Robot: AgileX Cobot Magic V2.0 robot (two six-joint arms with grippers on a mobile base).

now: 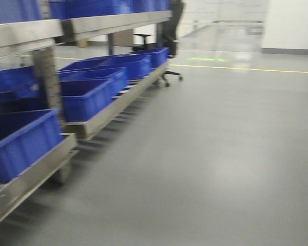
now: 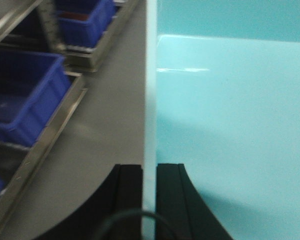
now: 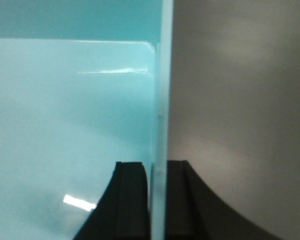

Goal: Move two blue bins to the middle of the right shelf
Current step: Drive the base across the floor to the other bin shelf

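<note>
Left gripper (image 2: 149, 170) is clamped on the bin's (image 2: 230, 125) left wall and right gripper (image 3: 158, 167) on its right wall, so the bin spans both arms at 12 o'clock, equally near each; shelf rack (image 1: 100, 117) at 10 o'clock.

The smooth grey floor (image 1: 220, 164) reflects soft light. A yellow line (image 1: 256, 68) crosses it near a white wall (image 1: 290, 23) and a black office chair (image 1: 174, 20).
</note>
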